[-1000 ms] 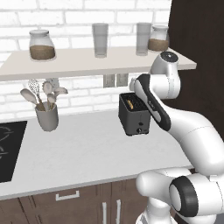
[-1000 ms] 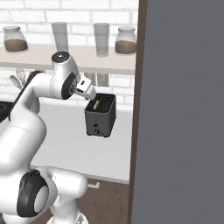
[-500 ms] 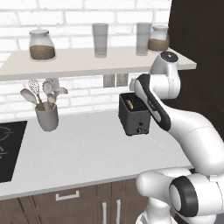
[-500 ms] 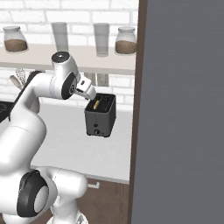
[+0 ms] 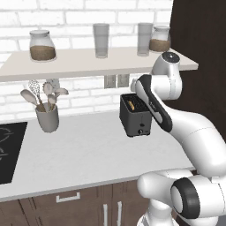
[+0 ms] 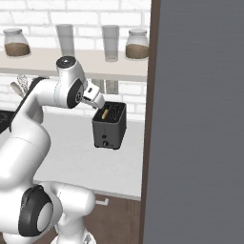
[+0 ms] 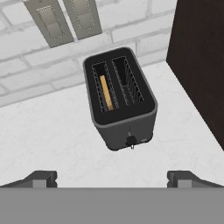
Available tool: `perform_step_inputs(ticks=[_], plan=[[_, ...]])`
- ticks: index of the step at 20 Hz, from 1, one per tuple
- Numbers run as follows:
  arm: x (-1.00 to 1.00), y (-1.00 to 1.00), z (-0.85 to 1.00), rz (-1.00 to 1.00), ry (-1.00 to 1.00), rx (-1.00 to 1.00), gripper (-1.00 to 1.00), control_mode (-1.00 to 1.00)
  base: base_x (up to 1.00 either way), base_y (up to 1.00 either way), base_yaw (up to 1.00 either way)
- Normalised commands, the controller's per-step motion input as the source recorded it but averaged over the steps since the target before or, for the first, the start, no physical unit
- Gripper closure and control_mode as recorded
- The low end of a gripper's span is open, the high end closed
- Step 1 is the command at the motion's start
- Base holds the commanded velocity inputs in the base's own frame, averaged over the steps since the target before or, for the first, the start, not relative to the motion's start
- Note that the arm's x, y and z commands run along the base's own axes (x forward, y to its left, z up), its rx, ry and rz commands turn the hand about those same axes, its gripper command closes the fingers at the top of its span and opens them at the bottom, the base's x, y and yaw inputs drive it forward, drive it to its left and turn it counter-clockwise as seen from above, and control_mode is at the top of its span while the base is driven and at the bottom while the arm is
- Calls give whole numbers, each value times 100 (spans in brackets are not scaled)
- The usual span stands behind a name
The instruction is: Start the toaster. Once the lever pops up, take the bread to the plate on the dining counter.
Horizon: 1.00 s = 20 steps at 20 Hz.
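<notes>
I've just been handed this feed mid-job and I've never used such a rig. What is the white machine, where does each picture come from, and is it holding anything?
The white machine is a jointed robot arm on a driving base, ending in a two-finger gripper.

Two pictures come from cameras on the base, behind the arm to its left and right; both look at the same white worktop backed by white brick. The third comes from a camera on the hand, looking down along the fingers.

On the worktop stands a small boxy black two-slot toaster, beside a tall dark cabinet panel. A slice of bread with a golden crust sits down in one slot; the other slot is empty. Further along is a grey cup of utensils.

The gripper is open above the toaster and holds nothing.
</notes>
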Motion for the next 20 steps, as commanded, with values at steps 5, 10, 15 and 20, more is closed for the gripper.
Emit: perform_step_inputs(ticks=[5, 10, 15, 20], plan=[[0, 0, 0, 0, 0, 0, -100, -100, 0, 0, 0], [0, 0, 0, 0, 0, 0, -100, -100, 0, 0, 0], [0, 0, 0, 0, 0, 0, -100, -100, 0, 0, 0], [0, 0, 0, 0, 0, 0, -100, -100, 0, 0, 0]])
